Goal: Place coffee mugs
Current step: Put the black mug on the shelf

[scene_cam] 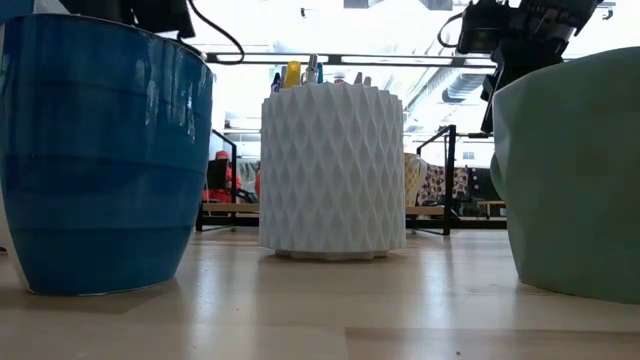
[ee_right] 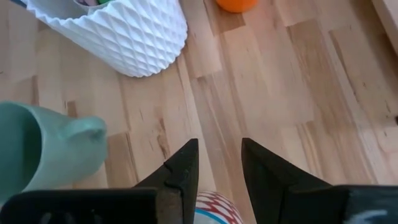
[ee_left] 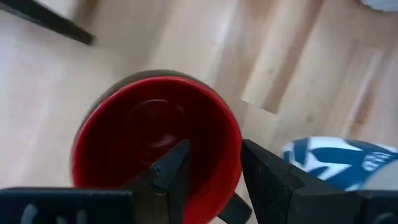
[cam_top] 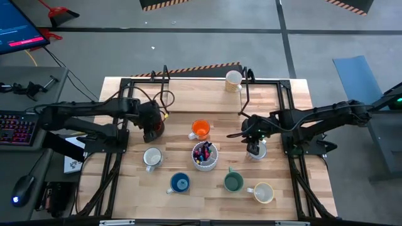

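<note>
Pen cup [cam_top: 205, 155] sits mid-table, mugs scattered round it. Left gripper [ee_left: 212, 163], well to its left, straddles the dark red mug's [ee_left: 155, 140] rim, fingers released. Right gripper [ee_right: 219, 163] hovers right of it over a patterned mug [ee_right: 214, 210], fingers parted, can't tell if gripping.

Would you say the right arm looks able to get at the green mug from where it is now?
Probably yes: the green mug stands close beside the right gripper, with bare table between them and nothing blocking; the pen cup sits off to one side.
</note>
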### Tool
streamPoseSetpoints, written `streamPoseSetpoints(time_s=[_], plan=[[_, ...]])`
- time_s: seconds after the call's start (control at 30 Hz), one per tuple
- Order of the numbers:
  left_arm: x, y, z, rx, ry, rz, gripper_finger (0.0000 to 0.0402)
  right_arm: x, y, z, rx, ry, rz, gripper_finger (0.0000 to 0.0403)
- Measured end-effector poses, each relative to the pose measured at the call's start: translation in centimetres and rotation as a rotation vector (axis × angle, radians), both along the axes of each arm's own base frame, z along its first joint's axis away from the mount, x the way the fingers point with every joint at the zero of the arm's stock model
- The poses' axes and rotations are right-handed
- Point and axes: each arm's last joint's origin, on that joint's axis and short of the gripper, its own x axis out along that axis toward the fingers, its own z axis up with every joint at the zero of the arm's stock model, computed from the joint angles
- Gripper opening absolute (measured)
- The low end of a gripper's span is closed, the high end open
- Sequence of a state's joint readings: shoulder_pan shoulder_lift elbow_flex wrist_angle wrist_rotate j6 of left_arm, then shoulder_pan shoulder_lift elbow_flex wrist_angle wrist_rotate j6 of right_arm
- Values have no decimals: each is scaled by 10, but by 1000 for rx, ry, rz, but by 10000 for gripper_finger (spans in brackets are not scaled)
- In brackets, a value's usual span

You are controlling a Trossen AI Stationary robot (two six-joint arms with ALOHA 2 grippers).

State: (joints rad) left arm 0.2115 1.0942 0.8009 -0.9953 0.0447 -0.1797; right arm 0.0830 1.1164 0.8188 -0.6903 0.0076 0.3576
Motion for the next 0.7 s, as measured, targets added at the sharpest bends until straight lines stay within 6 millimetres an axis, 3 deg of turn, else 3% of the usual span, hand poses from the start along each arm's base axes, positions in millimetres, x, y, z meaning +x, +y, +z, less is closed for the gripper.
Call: streamPoseSetpoints(time_s=[0.13, 0.7], plan=[[0, 0, -7, -17, 62, 1, 131, 0, 0, 0, -5, 0, 0, 100], [-4, 12, -4, 77, 57, 28, 131, 0, 0, 0, -15, 0, 1, 101]])
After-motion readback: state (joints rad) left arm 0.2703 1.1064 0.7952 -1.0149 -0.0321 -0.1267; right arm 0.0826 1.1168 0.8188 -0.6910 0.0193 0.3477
